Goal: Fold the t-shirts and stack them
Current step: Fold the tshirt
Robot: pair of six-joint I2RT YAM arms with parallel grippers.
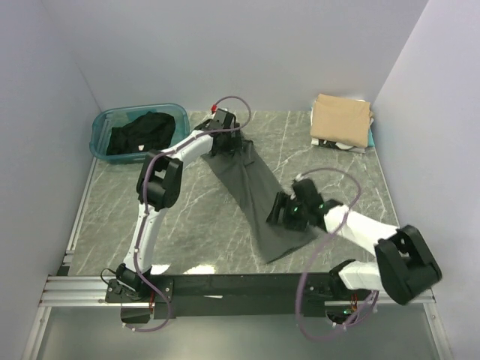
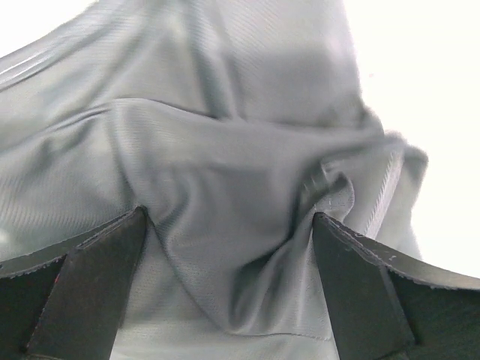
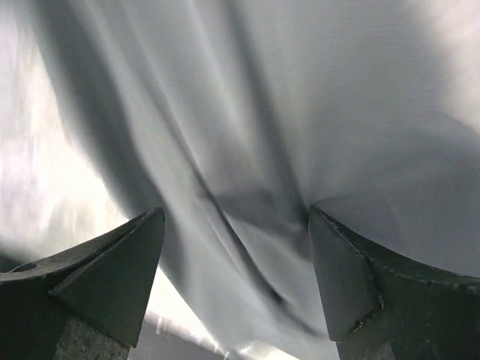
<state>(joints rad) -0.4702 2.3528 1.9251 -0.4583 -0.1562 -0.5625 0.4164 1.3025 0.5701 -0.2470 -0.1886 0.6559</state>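
Charcoal-grey t-shirt (image 1: 251, 187) lies stretched diagonally across the table (image 1: 187, 225). Left fingers (image 2: 90, 277) spread wide at its far end, cloth bunched between, ungripped. Right fingers (image 3: 112, 277) likewise wide apart over its near end.

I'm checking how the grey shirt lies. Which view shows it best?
The top external view: the grey shirt shows nearly whole, stretched diagonally on the table. Both wrist views show only close-up folds of its cloth.
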